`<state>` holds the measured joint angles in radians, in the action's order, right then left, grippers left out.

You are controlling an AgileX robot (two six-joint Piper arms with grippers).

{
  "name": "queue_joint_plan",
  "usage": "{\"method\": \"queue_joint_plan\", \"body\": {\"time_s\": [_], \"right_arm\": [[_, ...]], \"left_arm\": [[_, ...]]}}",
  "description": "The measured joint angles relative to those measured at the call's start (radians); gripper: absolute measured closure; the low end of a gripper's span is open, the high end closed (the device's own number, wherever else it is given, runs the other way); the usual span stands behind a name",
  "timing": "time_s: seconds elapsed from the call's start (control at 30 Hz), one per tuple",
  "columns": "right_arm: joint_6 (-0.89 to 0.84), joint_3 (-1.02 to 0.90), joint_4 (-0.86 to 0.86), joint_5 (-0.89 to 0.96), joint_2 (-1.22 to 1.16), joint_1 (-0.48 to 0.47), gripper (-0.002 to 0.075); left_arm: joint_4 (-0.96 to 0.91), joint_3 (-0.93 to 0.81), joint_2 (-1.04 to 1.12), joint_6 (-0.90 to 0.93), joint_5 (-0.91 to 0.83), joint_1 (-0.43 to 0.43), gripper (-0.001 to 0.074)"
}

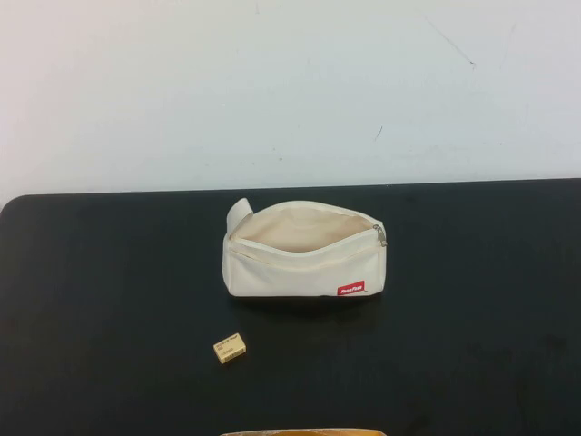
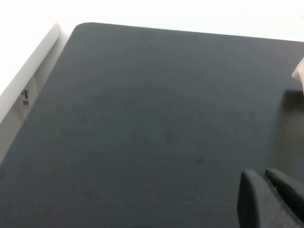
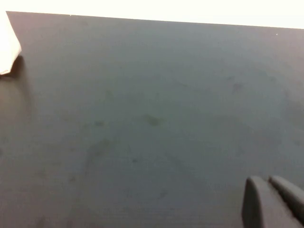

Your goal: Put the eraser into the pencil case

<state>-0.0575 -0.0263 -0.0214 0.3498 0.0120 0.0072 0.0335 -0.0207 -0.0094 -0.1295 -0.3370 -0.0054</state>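
Note:
The cream-white pencil case [image 1: 304,250] lies on the black table [image 1: 100,300] near the middle, its zip open and mouth gaping, red label at its lower front. The tiny tan-yellow eraser [image 1: 230,348] lies on the table in front of the case, a little to its left. Neither arm shows in the high view. My left gripper [image 2: 264,176] is shut and empty over bare table; an edge of the case [image 2: 299,71] shows in its view. My right gripper [image 3: 267,183] is shut and empty over bare table; a corner of the case [image 3: 8,47] shows there.
A tan-orange object [image 1: 304,432] peeks in at the near edge of the table. A white wall [image 1: 290,82] rises behind the table's far edge.

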Motion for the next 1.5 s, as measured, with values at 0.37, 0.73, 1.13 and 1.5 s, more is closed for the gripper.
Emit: {"method": "queue_joint_plan", "body": {"time_s": [0.37, 0.73, 1.13, 1.5], "right_arm": [[0.0, 0.0, 0.0, 0.0, 0.0, 0.0, 0.0727], [0.0, 0.0, 0.0, 0.0, 0.0, 0.0, 0.0727], [0.0, 0.0, 0.0, 0.0, 0.0, 0.0, 0.0727], [0.0, 0.0, 0.0, 0.0, 0.0, 0.0, 0.0727]], "left_arm": [[0.0, 0.0, 0.0, 0.0, 0.0, 0.0, 0.0738], [0.0, 0.0, 0.0, 0.0, 0.0, 0.0, 0.0738], [0.001, 0.0, 0.0, 0.0, 0.0, 0.0, 0.0738], [-0.041, -0.007, 0.0, 0.004, 0.108, 0.0, 0.0738]]}}
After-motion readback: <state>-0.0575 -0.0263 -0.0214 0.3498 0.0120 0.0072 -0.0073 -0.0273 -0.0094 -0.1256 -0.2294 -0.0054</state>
